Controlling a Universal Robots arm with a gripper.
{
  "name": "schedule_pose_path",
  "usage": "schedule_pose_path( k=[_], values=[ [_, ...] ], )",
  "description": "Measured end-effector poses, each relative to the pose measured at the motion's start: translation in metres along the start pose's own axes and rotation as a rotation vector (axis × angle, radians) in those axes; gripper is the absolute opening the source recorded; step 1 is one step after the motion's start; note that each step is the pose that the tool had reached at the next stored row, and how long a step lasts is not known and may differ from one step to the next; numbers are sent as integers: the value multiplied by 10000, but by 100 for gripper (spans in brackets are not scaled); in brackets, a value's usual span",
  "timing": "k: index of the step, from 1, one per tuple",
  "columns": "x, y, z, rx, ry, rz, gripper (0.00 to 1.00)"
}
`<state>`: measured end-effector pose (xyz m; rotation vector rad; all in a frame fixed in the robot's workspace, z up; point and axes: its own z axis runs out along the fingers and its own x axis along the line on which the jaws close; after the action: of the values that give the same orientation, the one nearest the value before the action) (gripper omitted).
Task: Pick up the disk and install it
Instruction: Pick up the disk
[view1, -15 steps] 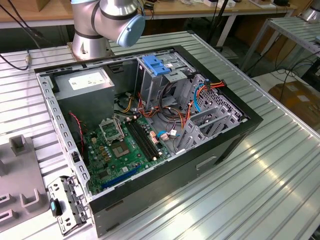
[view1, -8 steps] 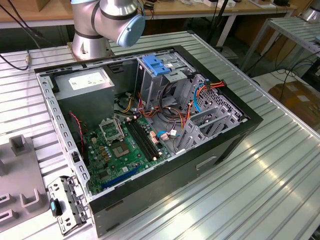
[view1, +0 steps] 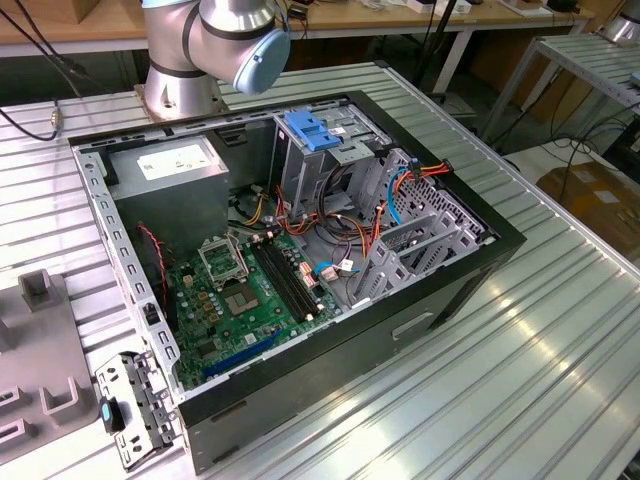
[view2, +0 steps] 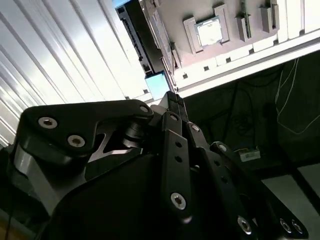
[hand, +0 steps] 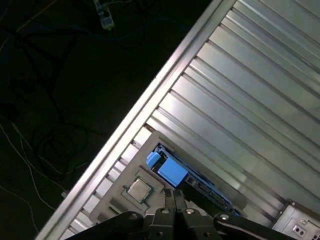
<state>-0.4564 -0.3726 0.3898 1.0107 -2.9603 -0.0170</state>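
Over the grey holder tray, the gripper hangs pinched together and empty, well above the disk. Dropping like that would probably ram it instead of straddling it.

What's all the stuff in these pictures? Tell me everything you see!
computer case: one, black, open, lying on the table
motherboard: one, green, inside the case
power supply box: one, grey with a white sticker, inside the case
plastic bracket: one, blue, on the drive cage
cables: several, orange, red and blue, inside the case
table: one, silver, ribbed
fixture tray: one, grey, at the table's edge
disk: one, black with blue rails, in the tray
processor chip: one, silver, in the tray beside the disk
robot arm: one, silver with a light-blue cap, behind the case
gripper: one, black, shut, empty, well above the disk
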Motion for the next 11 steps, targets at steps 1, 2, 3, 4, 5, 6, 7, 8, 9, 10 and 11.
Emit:
schedule_pose_path(
  k=[1, 2, 3, 4, 5, 6, 7, 8, 9, 10, 11],
  values=[
    [0, 0, 0, 3, 5, -365, 11],
    [0, 0, 0, 5, 8, -583, 11],
    [0, 0, 0, 7, 10, -742, 11],
    [0, 0, 0, 10, 15, -1008, 11],
    [0, 0, 0, 13, 20, -1401, 11],
    [0, 0, 0, 16, 25, -1712, 11],
    [0, 0, 0, 19, 29, -2039, 11],
    [0, 0, 0, 20, 32, -2201, 11],
    [0, 0, 0, 22, 35, -2388, 11],
    [0, 0, 0, 24, 37, -2578, 11],
    [0, 0, 0, 26, 40, -2757, 11]
  ],
)
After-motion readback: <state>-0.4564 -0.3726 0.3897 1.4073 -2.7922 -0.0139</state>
